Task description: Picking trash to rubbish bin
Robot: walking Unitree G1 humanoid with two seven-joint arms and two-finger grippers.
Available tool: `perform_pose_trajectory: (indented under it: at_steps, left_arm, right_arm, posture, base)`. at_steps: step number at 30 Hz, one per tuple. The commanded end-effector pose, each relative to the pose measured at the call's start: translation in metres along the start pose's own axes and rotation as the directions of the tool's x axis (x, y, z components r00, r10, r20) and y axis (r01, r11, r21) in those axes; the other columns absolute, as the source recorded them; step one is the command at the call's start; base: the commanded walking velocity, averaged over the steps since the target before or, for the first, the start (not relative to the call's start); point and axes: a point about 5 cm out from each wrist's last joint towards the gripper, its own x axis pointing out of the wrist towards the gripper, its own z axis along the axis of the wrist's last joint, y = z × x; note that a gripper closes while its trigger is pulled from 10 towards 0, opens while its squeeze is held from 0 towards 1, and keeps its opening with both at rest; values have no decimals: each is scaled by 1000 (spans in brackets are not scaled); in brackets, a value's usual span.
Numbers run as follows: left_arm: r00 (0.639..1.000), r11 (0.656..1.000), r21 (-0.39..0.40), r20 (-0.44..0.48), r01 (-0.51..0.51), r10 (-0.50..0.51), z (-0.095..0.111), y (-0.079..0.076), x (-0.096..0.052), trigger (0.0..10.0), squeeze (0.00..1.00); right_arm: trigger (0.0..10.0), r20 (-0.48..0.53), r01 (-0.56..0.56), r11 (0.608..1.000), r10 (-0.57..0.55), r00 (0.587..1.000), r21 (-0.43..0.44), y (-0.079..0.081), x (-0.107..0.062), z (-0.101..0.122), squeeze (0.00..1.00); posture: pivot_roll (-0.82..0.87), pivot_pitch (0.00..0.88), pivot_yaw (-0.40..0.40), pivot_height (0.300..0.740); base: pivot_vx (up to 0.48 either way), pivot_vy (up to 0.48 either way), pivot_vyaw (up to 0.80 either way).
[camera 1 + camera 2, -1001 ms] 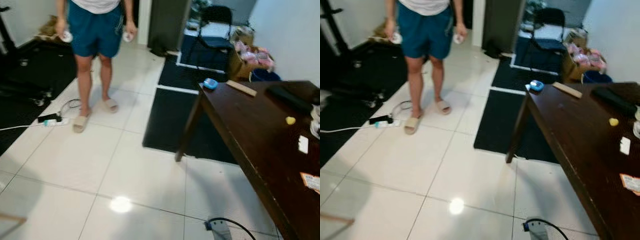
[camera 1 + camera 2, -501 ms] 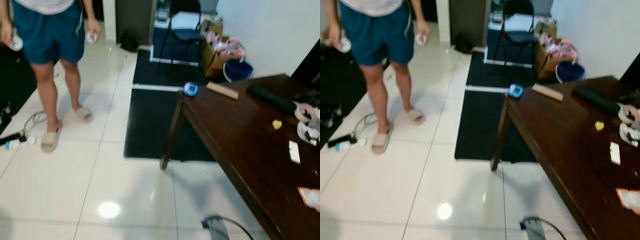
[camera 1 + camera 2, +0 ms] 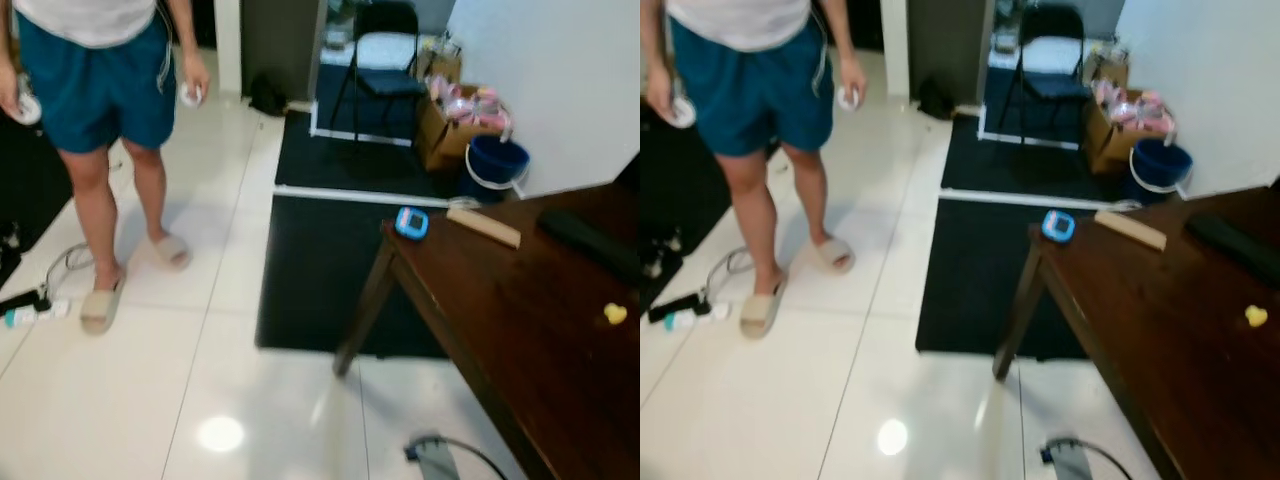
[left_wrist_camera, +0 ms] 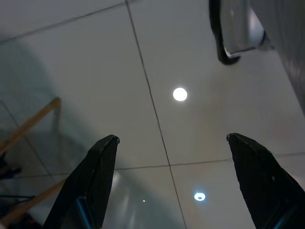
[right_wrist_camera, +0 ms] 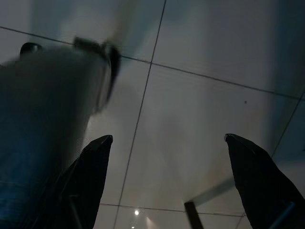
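Observation:
A small yellow crumpled scrap (image 3: 614,314) lies on the dark wooden table (image 3: 520,340) at the right. A blue bucket (image 3: 495,162) with a white rim stands on the floor by the white wall, beyond the table's far corner. My left gripper (image 4: 171,139) hangs open over the white floor tiles with nothing between its fingers. My right gripper (image 5: 167,138) is open too, above the tiles in shade, holding nothing.
A person (image 3: 95,90) in blue shorts and slippers stands at the left, a small white thing in each hand. On the table's far end lie a blue gadget (image 3: 411,222), a wooden block (image 3: 484,226) and a black bar (image 3: 585,238). Black mats (image 3: 320,260), a chair (image 3: 385,50), a cardboard box (image 3: 440,115) and floor cables (image 3: 40,300) lie around.
The camera has swung and tilted, so the table now sits lower right and the blue bucket is in fuller view. The white card and rolls on the table have left the frame.

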Motion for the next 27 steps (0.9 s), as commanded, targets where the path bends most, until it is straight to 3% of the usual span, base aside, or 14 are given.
perform_pose_trajectory:
  at_steps: [1,6,27]
  left_arm:
    - [1000,1000,6,0,8,-8,-1,-2,0,10000,0]
    - [1000,1000,-6,-3,-2,2,-2,-1,0,10000,0]
    - [1000,1000,-18,-11,-4,4,-4,-3,0,10000,0]
  right_arm:
    - [10000,-19,3,1000,-3,1000,-8,-2,-1,-5,0]
    - [10000,-44,14,999,-16,999,-49,-4,-1,-7,0]
    - [10000,-168,29,994,-47,985,-107,-16,-4,-27,0]
  posture:
    - [107,86,-56,740]
    - [108,88,-56,740]
    - [108,96,-52,740]
  base:
    - [345,0,0]
    - [0,0,0]
    - [0,0,-800]
